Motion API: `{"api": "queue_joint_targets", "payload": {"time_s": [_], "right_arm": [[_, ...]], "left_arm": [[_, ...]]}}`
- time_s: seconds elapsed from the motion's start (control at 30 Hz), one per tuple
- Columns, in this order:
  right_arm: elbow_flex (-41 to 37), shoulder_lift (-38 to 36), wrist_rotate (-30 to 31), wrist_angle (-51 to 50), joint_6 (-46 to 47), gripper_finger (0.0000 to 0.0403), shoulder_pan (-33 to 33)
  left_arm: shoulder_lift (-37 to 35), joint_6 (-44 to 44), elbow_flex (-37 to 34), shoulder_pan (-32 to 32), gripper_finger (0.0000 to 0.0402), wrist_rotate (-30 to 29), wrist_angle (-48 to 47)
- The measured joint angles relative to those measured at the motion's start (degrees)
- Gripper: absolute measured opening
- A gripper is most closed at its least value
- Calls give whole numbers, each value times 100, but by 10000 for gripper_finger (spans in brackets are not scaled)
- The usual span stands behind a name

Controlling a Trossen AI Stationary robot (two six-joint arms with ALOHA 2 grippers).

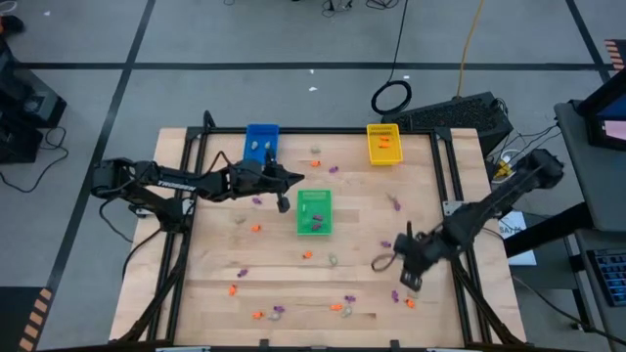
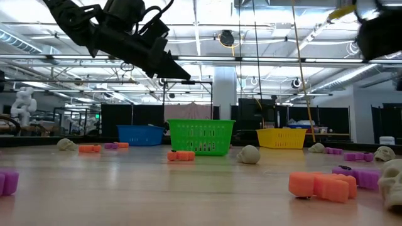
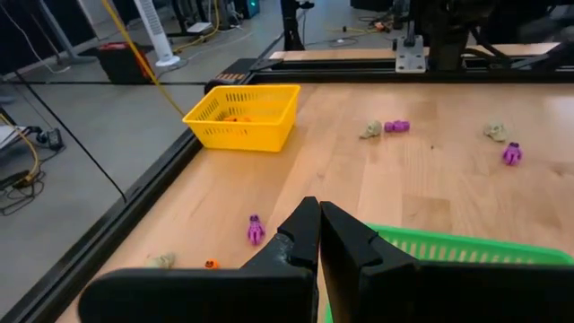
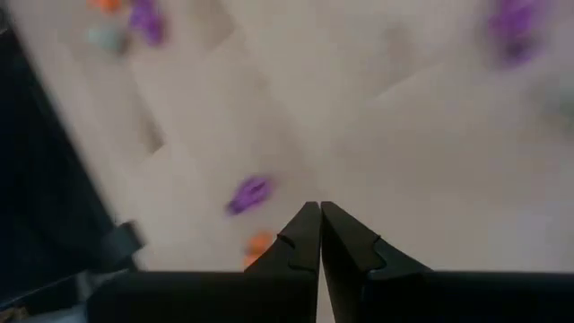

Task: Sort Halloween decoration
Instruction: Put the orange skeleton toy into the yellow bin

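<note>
Three rectangular plastic baskets are sitting on the pale wooden tabletop (image 1: 293, 284): a green one (image 1: 314, 212) at centre, a blue one (image 1: 260, 143) and a yellow one (image 1: 383, 144) at the far edge. Tiny orange, purple and grey-white Halloween trinkets (image 1: 342, 306) are lying scattered, mostly toward the near side. Left gripper (image 1: 296, 177) is hovering by the green basket's far rim, fingers pressed together, carrying nothing visible. Right gripper (image 1: 409, 281) is hanging low, likewise closed, above a purple trinket (image 4: 248, 193) and an orange one (image 4: 259, 242). Best bet: spread wide, descend squarely over one piece only.
</note>
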Motion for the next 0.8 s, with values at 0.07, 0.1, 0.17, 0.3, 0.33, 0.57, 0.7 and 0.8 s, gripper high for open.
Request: {"api": "queue_joint_targets", "payload": {"time_s": [0.07,0.1,0.17,0.3,0.33,0.57,0.7,0.8], "right_arm": [[104,243,0,216,458,0,356],[191,378,1,274,682,0,511],[418,661,1,221,1148,3,780],[873,1304,-1,89,1739,32,1140],[973,1458,-1,94,1772,43,1194],[1369,2332,-480,-214,1843,128,1267],[1377,2624,-609,-418,1867,149,1263],[1377,2758,-753,-421,1840,148,1263]], "left_arm": [[0,15,0,0,11,0,1],[0,15,0,0,11,0,3],[0,15,0,0,11,0,-1],[0,15,0,0,11,0,-33],[2,15,0,0,11,0,-43],[2,19,0,0,11,2,-43],[2,16,0,0,11,2,-46],[2,15,0,0,11,2,-47]]}}
